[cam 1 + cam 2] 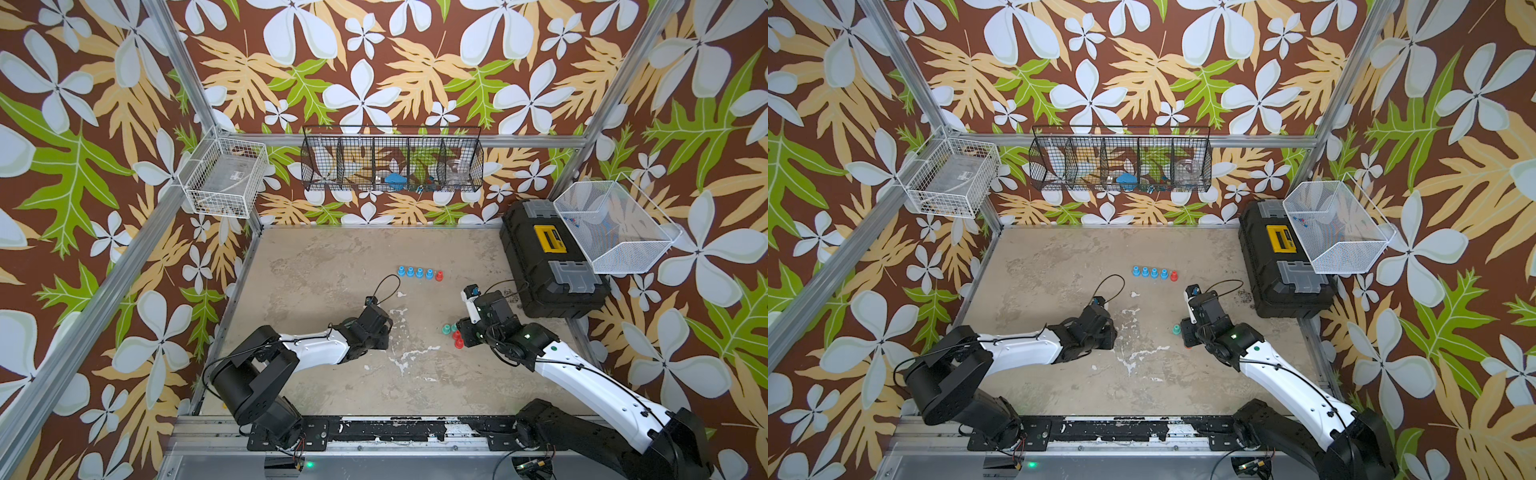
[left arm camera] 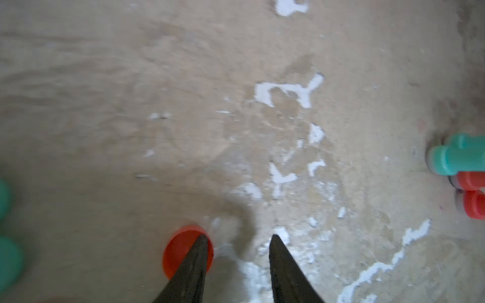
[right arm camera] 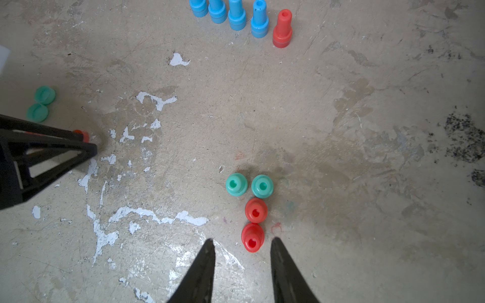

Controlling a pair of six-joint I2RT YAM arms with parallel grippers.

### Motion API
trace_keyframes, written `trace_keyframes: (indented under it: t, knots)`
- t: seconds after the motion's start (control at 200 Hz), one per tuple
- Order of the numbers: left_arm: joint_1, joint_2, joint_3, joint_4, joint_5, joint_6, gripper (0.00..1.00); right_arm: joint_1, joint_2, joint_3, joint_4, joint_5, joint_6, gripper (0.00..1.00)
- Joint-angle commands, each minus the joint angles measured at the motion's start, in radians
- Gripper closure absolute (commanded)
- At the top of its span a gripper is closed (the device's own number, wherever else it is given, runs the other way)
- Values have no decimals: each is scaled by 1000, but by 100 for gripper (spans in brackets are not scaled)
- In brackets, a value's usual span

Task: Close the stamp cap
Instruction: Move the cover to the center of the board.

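Surface [image 1: 332,257]: beige, scuffed, with white chipped patches [image 1: 409,355] near the centre.
Black toolbox [image 1: 523,257] at the far right corner of the surface, lid down, yellow label [image 1: 550,239] on top.
White mesh basket [image 1: 615,232] on the right wall, just beside the toolbox.
Black wire basket [image 1: 390,162] on the back wall, five compartments, a blue item [image 1: 395,179] in the middle one.
White wire basket [image 1: 224,183] at the far left corner.
Floral wallpaper [image 1: 374,62] all round.
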Motion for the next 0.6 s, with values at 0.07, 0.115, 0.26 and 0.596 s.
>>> trace_keyframes:
  t: [0.07,0.115,0.26,0.596]
  knots:
    - [-108,104,96,-31,10,-57,59,0,-9,-4,11,9,17,63]
    - [-121,122,117,-32,9,-61,59,0,-11,-7,11,9,17,63]
    - [-134,138,161,-47,-3,-59,59,0,-8,-11,13,21,22,63]
    - [-135,55,161,-86,-26,-48,59,3,70,-9,4,49,23,63]
